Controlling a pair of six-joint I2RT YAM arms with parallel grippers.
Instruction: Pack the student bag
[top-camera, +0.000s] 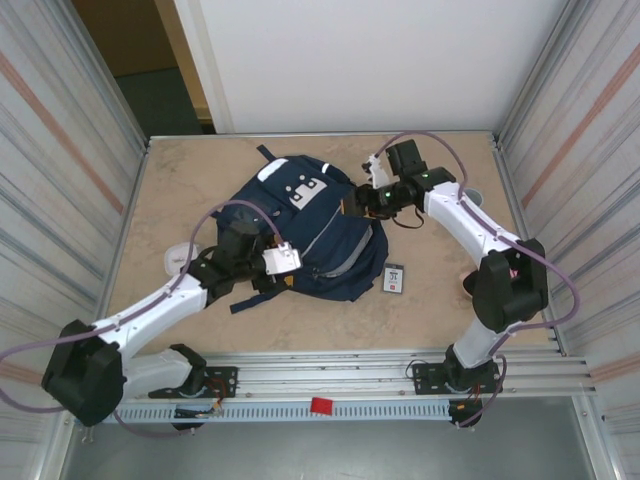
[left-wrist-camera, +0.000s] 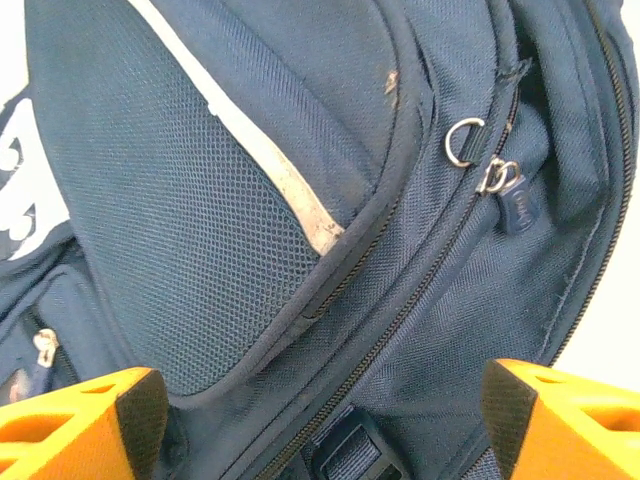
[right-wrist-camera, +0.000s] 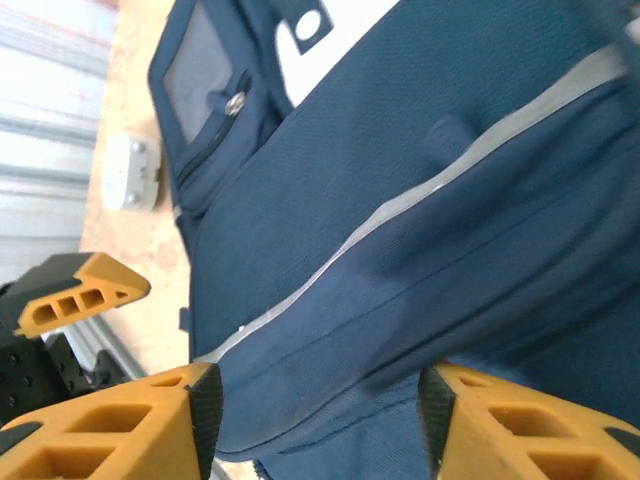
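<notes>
The student bag (top-camera: 310, 225), a navy backpack with white patches and pale stripes, lies flat in the middle of the table. My left gripper (top-camera: 255, 258) sits at the bag's lower left edge. In the left wrist view it (left-wrist-camera: 325, 425) stands wide open over the fabric, above a closed zipper with its pull (left-wrist-camera: 512, 198) and a strap buckle (left-wrist-camera: 355, 455). My right gripper (top-camera: 358, 200) is at the bag's upper right side. In the right wrist view it (right-wrist-camera: 320, 420) is open, its pads apart on either side of a fold beside the grey stripe (right-wrist-camera: 400, 215).
A small dark calculator-like item (top-camera: 394, 279) lies on the table just right of the bag. A white device (top-camera: 178, 258) rests to the bag's left, also seen as a white device (right-wrist-camera: 132, 172) from the right wrist. Metal-framed walls enclose three sides of the table.
</notes>
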